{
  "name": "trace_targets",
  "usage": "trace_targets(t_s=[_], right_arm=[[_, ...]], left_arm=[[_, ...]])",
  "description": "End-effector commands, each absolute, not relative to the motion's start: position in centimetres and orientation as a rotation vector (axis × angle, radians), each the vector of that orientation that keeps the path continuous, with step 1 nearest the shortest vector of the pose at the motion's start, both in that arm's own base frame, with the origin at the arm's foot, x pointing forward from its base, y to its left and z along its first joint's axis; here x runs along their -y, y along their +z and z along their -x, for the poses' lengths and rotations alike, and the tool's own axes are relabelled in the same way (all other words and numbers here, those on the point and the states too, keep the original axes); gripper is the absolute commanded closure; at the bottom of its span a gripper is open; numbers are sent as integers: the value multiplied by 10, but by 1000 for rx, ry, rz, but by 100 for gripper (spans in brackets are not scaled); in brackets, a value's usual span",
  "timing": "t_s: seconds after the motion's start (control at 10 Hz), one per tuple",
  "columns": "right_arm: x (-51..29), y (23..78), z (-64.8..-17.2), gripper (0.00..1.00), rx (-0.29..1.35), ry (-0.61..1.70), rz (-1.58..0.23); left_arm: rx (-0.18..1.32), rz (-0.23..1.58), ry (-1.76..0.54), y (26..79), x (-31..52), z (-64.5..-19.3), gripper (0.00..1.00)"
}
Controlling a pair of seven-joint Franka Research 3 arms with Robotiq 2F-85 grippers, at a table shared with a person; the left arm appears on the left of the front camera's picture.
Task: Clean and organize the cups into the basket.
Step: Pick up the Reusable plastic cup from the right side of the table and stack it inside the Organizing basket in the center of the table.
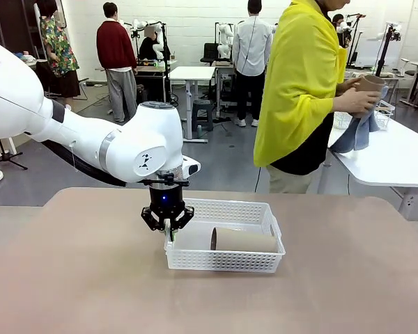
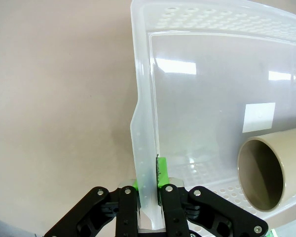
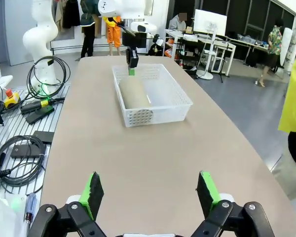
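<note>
The white basket [image 1: 230,209] sits mid-table, and my left gripper [image 1: 168,233] is shut on its left end wall. In the left wrist view the green pads [image 2: 162,173] pinch that thin wall of the basket [image 2: 145,123]. One taupe cup [image 1: 242,240] lies on its side inside the basket, its open mouth [image 2: 261,175] facing the gripper. A person in a yellow wrap stands at the far right, holding a second brown cup [image 1: 368,85] in a blue-grey cloth [image 1: 355,132]. My right gripper [image 3: 150,195] hangs open above the near table, well away from the basket [image 3: 172,98], the cup [image 3: 133,93] and the left gripper [image 3: 132,69].
A white side table [image 1: 397,156] with a small wire crate [image 1: 383,113] stands behind the person. Cables and tools [image 3: 24,143] lie on a bench beside the table. The brown tabletop [image 1: 90,278] around the basket is bare. Other people stand farther back.
</note>
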State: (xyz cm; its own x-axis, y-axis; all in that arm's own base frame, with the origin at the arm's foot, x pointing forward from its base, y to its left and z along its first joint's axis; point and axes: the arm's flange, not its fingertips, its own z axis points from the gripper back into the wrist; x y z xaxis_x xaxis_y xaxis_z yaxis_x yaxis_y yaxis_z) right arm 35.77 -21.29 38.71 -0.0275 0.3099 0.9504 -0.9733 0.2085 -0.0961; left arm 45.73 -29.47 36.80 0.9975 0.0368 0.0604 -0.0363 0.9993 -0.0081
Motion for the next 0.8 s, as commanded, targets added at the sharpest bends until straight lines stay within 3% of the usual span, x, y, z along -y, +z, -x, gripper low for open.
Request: trace_targets(t_s=[0.0, 0.7], right_arm=[[210, 388, -353, 0, 1125, 1212, -801], [210, 388, -353, 0, 1125, 1212, -801]], left_arm=[[66, 11, 38, 370, 296, -457, 100], [66, 11, 38, 370, 296, -457, 100]])
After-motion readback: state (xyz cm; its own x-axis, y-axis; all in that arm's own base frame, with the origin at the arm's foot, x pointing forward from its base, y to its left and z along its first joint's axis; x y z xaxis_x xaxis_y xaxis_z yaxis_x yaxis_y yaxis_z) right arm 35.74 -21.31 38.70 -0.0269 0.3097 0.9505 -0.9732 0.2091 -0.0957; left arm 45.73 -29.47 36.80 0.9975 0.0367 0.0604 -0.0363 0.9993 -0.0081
